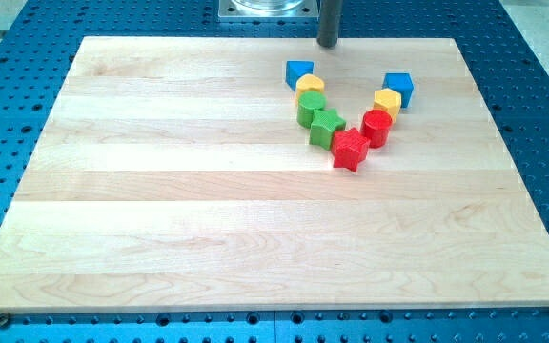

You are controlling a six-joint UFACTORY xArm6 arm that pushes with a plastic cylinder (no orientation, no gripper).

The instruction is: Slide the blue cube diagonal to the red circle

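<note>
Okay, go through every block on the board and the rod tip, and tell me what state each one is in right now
my tip: at the board's top edge, touching no block
left blue block: touching yellow circle
green circle: against green star
red star: bottom of the V
red circle: upright
yellow hexagon: beside blue cube

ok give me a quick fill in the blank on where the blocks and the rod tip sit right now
1. My tip sits at the view's ____ edge of the wooden board.
2. The red star forms the ____ point of the V of blocks.
3. The red cylinder touches a ____ block just above it.
4. The blue cube tops the V's ____ arm.

Missing words: top; bottom; yellow; right
</note>
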